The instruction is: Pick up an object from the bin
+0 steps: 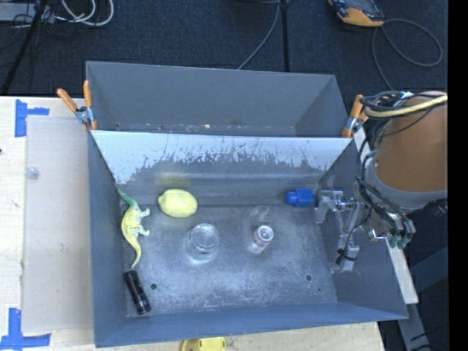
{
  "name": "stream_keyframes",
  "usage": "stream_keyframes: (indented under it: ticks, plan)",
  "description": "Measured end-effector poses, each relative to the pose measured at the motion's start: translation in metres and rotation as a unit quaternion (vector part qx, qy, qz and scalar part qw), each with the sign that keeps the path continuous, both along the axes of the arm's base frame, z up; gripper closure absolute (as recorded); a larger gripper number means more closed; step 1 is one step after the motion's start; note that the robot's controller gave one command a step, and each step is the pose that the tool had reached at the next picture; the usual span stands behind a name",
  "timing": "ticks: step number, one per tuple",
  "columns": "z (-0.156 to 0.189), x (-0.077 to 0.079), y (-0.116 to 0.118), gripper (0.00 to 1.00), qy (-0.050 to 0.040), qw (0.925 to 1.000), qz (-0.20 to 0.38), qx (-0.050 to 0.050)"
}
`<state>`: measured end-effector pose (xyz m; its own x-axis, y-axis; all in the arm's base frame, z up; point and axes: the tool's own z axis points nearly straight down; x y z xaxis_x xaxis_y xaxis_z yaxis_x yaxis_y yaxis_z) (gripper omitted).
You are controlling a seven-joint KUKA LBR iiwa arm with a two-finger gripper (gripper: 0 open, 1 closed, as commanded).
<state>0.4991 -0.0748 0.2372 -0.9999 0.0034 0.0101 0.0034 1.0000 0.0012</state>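
My gripper (336, 229) hangs over the right end of the bin floor, close to the right wall. Its two fingers stand apart, open, with nothing between them. Nearest to it is a small blue cap-like piece (298, 197), lying just left of the upper fingertip (328, 200) by the back wall; whether they touch I cannot tell. Further left, mid-floor, a small clear cup with a white base (262, 236) stands apart from the gripper.
A larger clear cup (202, 240) sits left of centre. A yellow lump (178, 203) lies near the back left. A green-yellow toy lizard (133, 226) stretches along the left wall. A black cylinder (136, 292) lies in the front left corner.
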Motion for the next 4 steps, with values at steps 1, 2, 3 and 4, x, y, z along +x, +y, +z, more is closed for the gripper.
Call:
stream_keyframes:
  ticks: [1, 2, 3, 4]
  plan:
    - [0.004, 0.001, 0.001, 0.0, -0.004, 1.0, 0.002, 0.0]
    - [-0.06, -0.007, -0.006, 0.0, -0.0041, 1.0, 0.007, 0.0]
    - [-0.096, -0.021, -0.01, 0.0, 0.0009, 1.0, 0.007, 0.001]
    - [-0.094, 0.046, 0.024, 0.0, -0.0037, 0.9988, -0.049, 0.0]
